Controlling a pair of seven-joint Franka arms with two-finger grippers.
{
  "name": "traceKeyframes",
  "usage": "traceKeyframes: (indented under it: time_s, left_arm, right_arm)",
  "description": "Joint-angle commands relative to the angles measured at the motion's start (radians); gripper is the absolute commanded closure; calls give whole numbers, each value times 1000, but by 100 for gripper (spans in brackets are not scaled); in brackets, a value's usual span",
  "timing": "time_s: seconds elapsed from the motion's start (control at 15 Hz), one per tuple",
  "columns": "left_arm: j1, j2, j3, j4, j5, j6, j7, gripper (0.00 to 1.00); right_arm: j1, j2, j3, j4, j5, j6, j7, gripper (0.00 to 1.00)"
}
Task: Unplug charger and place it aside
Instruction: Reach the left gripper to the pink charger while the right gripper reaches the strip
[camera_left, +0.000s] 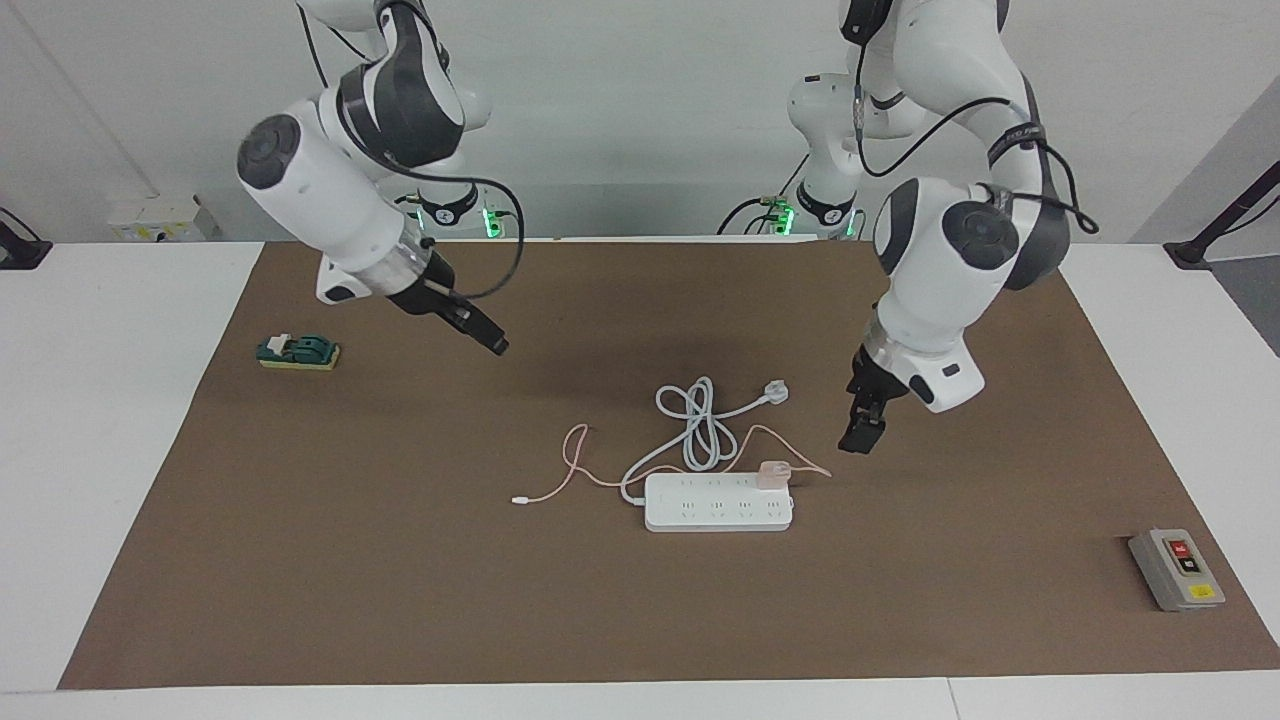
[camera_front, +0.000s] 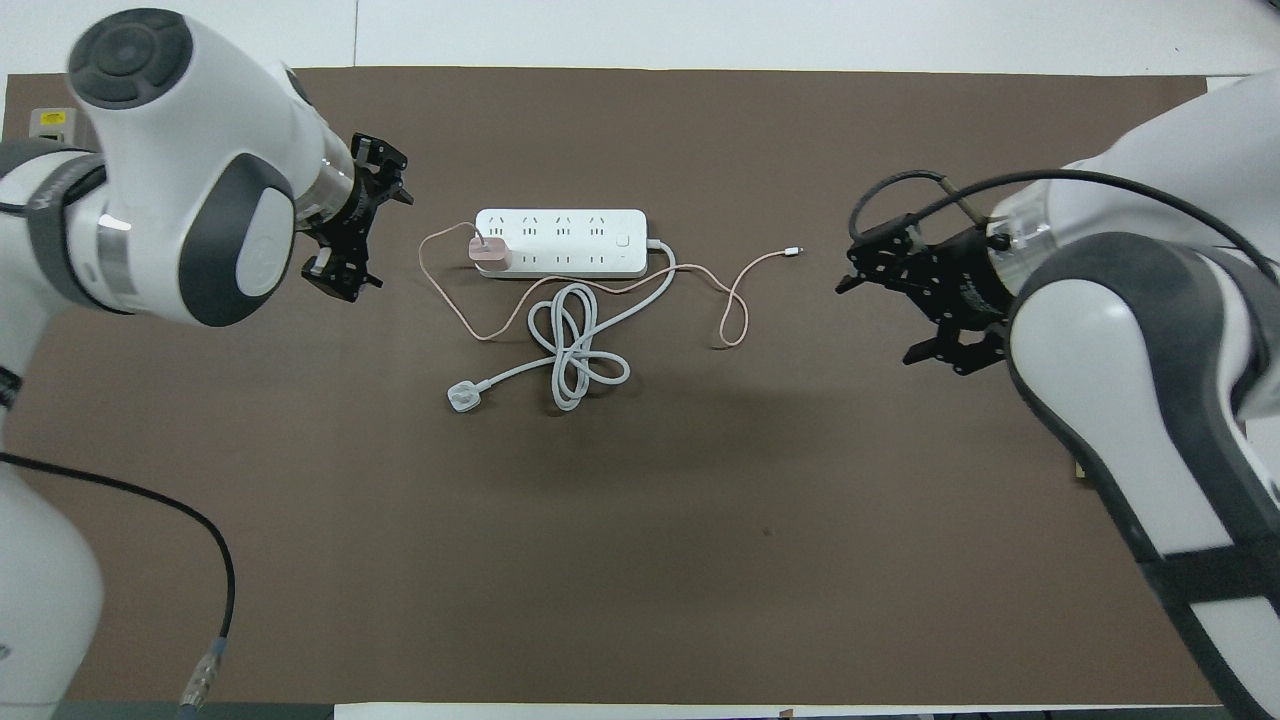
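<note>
Two risks we see: the power strip (camera_left: 718, 502) is light & loose on the mat, so pulling the charger (camera_left: 773, 473) w/ one arm could lift the whole strip; a skewed pull may bind the prongs. Charger sits plugged in the strip's end socket, just below & beside our left gripper (camera_left: 862, 432), fingers spread, empty. Right gripper (camera_front: 905, 310) moves well apart over bare mat, also spread, empty.

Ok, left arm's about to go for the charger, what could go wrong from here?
Risks, as judgements:
1. The charger sits in the power strip, which lies loose on the mat, so pulling may lift the strip too; the right gripper isn't holding it.
2. Its pink cable crosses the coiled white cord and could drag it.
3. The left gripper hangs beside the small charger; a misaligned grasp could slip.
</note>
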Motion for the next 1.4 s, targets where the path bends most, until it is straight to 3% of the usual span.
traceKeyframes:
  time_s: [0.0, 0.2, 0.47, 0.73, 0.8, 0.87, 1.0, 1.07, 1.33]
  left_arm:
    - [-44, 145, 21, 171, 6, -16, -138, 0]
    - [-70, 170, 21, 159, 10, 45, -160, 0]
    - [-91, 138, 21, 12, 47, 167, -174, 0]
    - [-95, 107, 21, -62, 47, 202, -175, 0]
    - [-95, 107, 21, -59, 47, 193, -175, 9]
    - [-95, 107, 21, -59, 47, 199, -175, 34]
    - [-94, 105, 21, -63, 49, 196, -172, 95]
    - [-93, 105, 19, -62, 49, 193, -172, 100]
    - [-95, 105, 19, -65, 49, 193, -174, 100]
  right_arm:
    - [12, 92, 0, 19, 160, 77, 153, 0]
    - [43, 231, 0, 91, 281, 158, 247, 0]
    - [110, 443, 0, 266, 409, 206, 325, 0]
    - [150, 679, -1, 529, 456, 192, 446, 0]
    - [164, 707, -3, 562, 454, 198, 447, 0]
    - [167, 730, -3, 583, 454, 203, 447, 0]
    - [181, 777, -7, 661, 453, 206, 454, 0]
    - [188, 802, -9, 694, 453, 210, 457, 0]
    - [211, 831, -12, 709, 450, 256, 454, 0]
